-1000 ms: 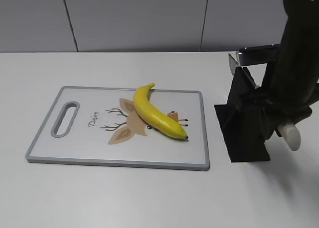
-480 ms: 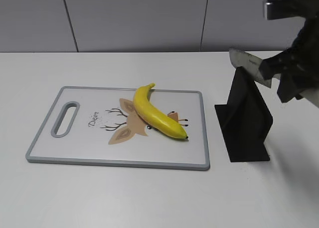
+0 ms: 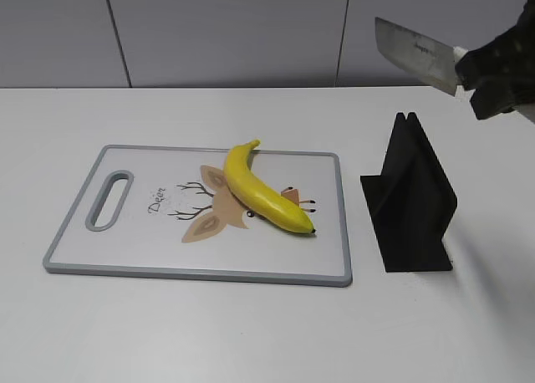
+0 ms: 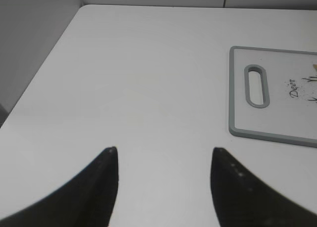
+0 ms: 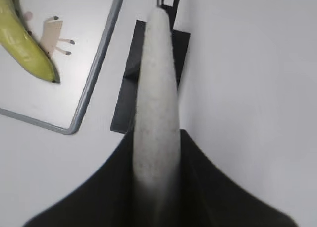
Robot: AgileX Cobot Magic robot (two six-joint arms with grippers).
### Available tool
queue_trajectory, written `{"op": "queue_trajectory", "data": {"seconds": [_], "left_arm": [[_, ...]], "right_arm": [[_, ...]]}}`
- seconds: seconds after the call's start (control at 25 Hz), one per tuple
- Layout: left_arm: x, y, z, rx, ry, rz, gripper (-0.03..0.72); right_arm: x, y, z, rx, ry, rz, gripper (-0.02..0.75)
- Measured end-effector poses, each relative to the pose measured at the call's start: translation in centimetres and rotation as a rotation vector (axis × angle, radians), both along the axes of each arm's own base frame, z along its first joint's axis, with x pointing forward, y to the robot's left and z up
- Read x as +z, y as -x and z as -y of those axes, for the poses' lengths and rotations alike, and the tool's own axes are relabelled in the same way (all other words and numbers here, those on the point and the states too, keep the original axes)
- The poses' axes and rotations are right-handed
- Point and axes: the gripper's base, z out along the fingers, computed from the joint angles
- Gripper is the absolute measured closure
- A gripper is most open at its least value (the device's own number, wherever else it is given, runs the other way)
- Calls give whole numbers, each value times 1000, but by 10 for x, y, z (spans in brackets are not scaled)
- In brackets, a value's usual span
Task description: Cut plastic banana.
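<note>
My right gripper [image 3: 493, 74] clamps a cleaver [image 3: 415, 53] by its white handle, high above the black knife stand [image 3: 410, 203]. I should carry it left, blade edge downward, squarely over the plastic banana [image 3: 263, 191], which lies diagonally on the cutting board [image 3: 125, 249], well below-left. My left gripper [image 4: 163, 162] gapes empty.

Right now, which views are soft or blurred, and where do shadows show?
Exterior view: sharp, the black knife stand shadowing the table. Right wrist view: the white knife handle in the right claw blurs. Left wrist view: left claw tips soft.
</note>
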Motion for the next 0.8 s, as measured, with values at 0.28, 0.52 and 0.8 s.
{"op": "queue_trajectory", "data": {"seconds": [0.28,0.52,0.8], "left_arm": [[0,0,0,0,0,3,115],[0,-2,5,-55,4,-6,115],[19,-30,13,-170,-37,-15,115]], "right_arm": [[5,1,-13,401,43,102,557],[4,-9,-20,522,68,182,558],[-17,-42,-20,598,-23,39,558]]}}
